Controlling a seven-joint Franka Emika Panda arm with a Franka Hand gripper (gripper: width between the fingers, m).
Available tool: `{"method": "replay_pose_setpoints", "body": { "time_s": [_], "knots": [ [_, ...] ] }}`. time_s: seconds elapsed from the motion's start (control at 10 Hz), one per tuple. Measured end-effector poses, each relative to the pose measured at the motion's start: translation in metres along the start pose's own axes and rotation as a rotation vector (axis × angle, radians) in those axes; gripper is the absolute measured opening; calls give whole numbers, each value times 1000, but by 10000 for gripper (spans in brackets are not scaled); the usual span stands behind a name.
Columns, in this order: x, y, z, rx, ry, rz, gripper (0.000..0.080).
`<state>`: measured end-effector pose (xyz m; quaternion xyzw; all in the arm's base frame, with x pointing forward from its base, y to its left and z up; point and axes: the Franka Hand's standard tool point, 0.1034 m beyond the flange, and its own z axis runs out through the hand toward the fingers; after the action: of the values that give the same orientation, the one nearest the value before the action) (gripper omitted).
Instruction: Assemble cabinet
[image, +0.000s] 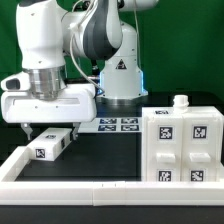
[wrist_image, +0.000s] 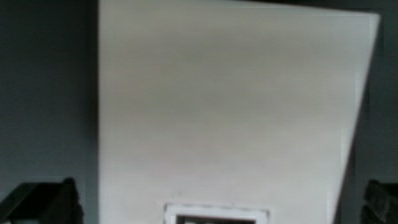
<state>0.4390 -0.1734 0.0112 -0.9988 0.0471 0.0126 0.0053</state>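
Two white pieces are on the black table (image: 110, 152): the cabinet (image: 185, 145) stands at the exterior view's right, and a loose panel (image: 52, 146) with tags lies at the left. The hand (image: 50, 128) hangs just over this panel, its fingers (wrist_image: 45, 200) apart, one at each side.

White cabinet (image: 181, 143), black-and-white square tags (image: 166, 131)
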Motion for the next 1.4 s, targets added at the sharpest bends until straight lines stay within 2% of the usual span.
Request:
{"method": "replay_pose_setpoints", "body": {
  "time_s": [0.4, 0.5, 0.6, 0.9, 1.1, 1.4],
  "knots": [
    [-2, -1, 5, -2, -5, -12, 785],
    [-2, -1, 5, -2, -5, -12, 616],
    [-2, 0, 5, -2, -5, -11, 560],
    [-1, -4, 1, -4, 1, -33, 560],
    [0, -34, -28, 8, 18, -43, 560],
    [8, -83, -79, 45, 27, -12, 560]
  ]
}}
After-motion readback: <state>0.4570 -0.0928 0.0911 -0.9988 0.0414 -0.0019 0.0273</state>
